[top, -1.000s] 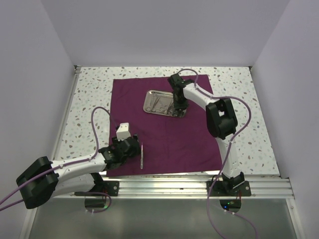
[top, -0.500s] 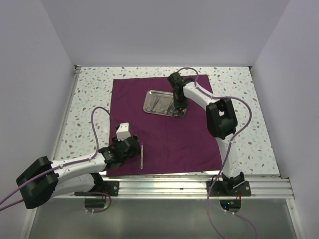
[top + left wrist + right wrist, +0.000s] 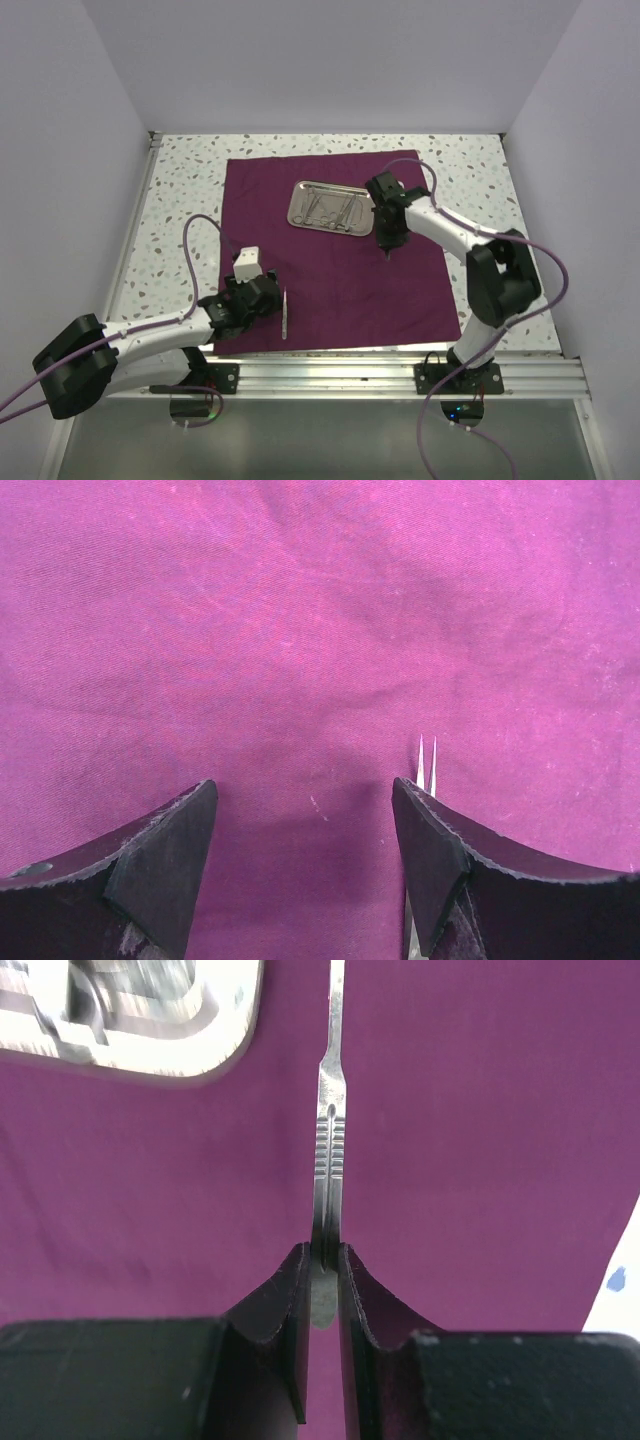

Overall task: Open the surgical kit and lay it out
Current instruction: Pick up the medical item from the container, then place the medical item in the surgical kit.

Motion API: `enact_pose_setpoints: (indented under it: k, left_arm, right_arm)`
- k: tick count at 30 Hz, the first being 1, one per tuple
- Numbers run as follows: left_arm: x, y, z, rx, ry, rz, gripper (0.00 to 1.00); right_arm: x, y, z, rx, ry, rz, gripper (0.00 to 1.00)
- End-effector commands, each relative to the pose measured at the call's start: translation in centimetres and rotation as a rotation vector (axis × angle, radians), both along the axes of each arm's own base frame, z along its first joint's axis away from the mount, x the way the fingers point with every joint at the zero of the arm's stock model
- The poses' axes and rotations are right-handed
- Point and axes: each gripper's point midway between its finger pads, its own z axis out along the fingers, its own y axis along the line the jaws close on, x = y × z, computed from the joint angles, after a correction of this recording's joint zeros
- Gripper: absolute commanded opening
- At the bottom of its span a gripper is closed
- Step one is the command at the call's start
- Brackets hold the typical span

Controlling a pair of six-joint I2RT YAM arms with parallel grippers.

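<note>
The dark purple cloth [image 3: 330, 280] of the surgical kit lies spread flat on the table. At its far middle stands the shiny steel tray [image 3: 293, 214] with ring-handled instruments [image 3: 330, 208] inside. My right gripper [image 3: 388, 245] hangs just right of the tray, shut on a thin flat steel instrument [image 3: 329, 1120] with a ribbed grip that points away over the cloth [image 3: 480, 1160]. The tray's corner [image 3: 180, 1055] shows at the upper left of the right wrist view. My left gripper [image 3: 268, 300] rests open near the cloth's front left. Steel tweezers [image 3: 427, 760] lie just outside its right finger [image 3: 430, 850].
The speckled white table [image 3: 180, 200] shows around the cloth, walled on three sides. A metal rail [image 3: 350, 372] runs along the near edge by both arm bases. Purple cables loop from each arm.
My right gripper has moved from over the tray's right end to the right and nearer, carrying the steel instrument out over the cloth. The left arm has not moved.
</note>
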Motion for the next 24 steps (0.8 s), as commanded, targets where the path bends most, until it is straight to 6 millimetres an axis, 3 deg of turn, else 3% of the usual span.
enact_pose_setpoints:
  k: [1,2,3,5,6,12,14,16,18,21,23,24]
  left_arm:
    - [0.9,-0.2,0.6,0.0,-0.038,0.012,0.75]
    - [0.9,-0.2,0.6,0.003,-0.038,0.012,0.75]
    - [0.9,-0.2,0.6,0.008,-0.035,0.012,0.75]
    - [1.0,-0.1,0.5,0.022,-0.034,0.016,0.75]
    - [1.2,-0.2,0.6,0.022,-0.035,0.017,0.75]
    - [1.9,-0.3,1.9,0.069,-0.035,0.036,0.75]
    - [2.2,-0.3,2.8,0.068,-0.052,0.049,0.76]
    - [2.4,-0.2,3.5,0.066,-0.064,0.058,0.78]
    - [2.7,-0.4,4.4,0.064,-0.078,0.061,0.79]
    - [3.7,-1.2,5.9,0.061,-0.106,0.061,0.8]
    - [4.8,-2.3,6.9,0.067,-0.126,0.049,0.81]
    - [6.1,-4.1,7.3,0.073,-0.135,0.023,0.81]
  right_arm:
    - [-2.2,0.3,0.6,0.101,-0.051,-0.004,0.0]
    - [-2.8,0.3,1.0,0.129,-0.071,-0.003,0.0]
    - [-4.8,0.0,-0.7,0.119,-0.026,0.005,0.0]
    - [-6.1,0.4,-1.1,0.159,-0.027,0.008,0.0]
    - [-7.5,-0.1,-2.5,0.152,0.006,0.009,0.0]
    - [-10.7,0.5,-5.0,0.194,0.06,0.042,0.0]
    - [-11.8,0.2,-5.7,0.196,0.079,0.051,0.31]
    - [-12.2,-0.1,-5.2,0.202,0.062,0.057,0.79]
    - [-12.5,0.2,-4.4,0.232,0.054,0.065,0.9]
    - [-11.9,0.9,-0.9,0.296,-0.023,0.081,0.98]
    - [-11.4,1.3,2.3,0.333,-0.086,0.093,0.99]
    - [-10.8,1.0,5.5,0.336,-0.164,0.103,0.98]
